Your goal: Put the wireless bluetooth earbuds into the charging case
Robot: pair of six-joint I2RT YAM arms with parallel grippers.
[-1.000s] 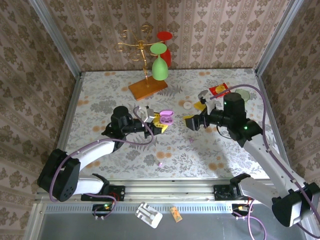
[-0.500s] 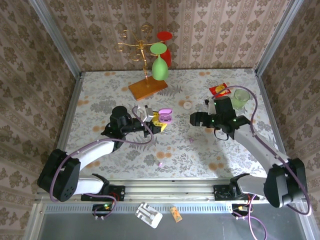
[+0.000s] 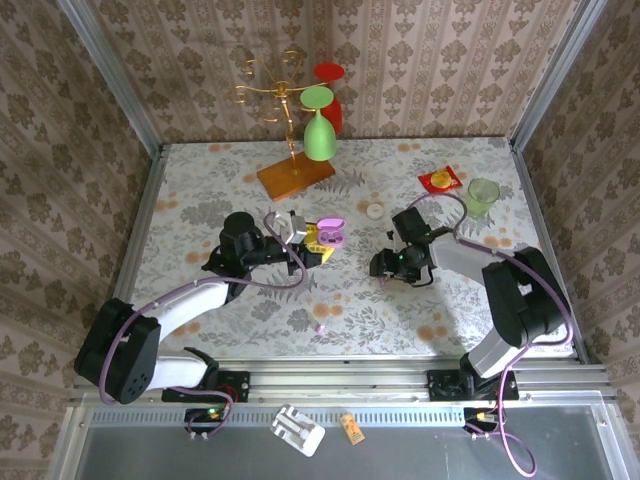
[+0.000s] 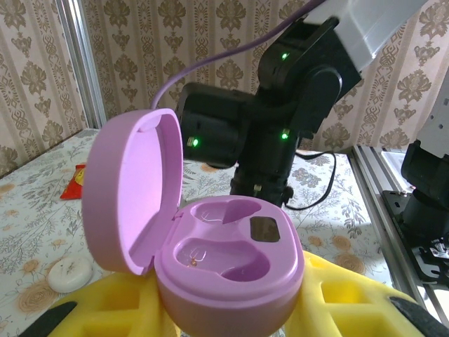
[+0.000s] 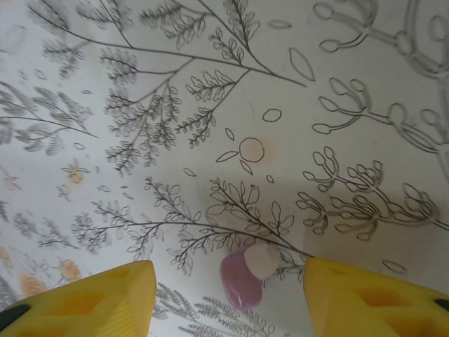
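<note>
Lilac charging case (image 4: 231, 274) sits clamped in left claw (image 4: 224, 307); right claw (image 5: 224, 298), parted, straddles an earbud (image 5: 244, 279), gaps both sides

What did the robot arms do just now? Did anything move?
The right gripper swung down toward the near side and now straddles one earbud on the table, fingers apart, not touching it. The green cup stayed in sight. The left gripper kept holding the open charging case; the other earbud stayed put.

Left gripper (image 3: 316, 241) reaches to the right, fingers clamped on the charging case (image 3: 333, 234). Right gripper (image 5: 226, 281) points down, fingers apart.
</note>
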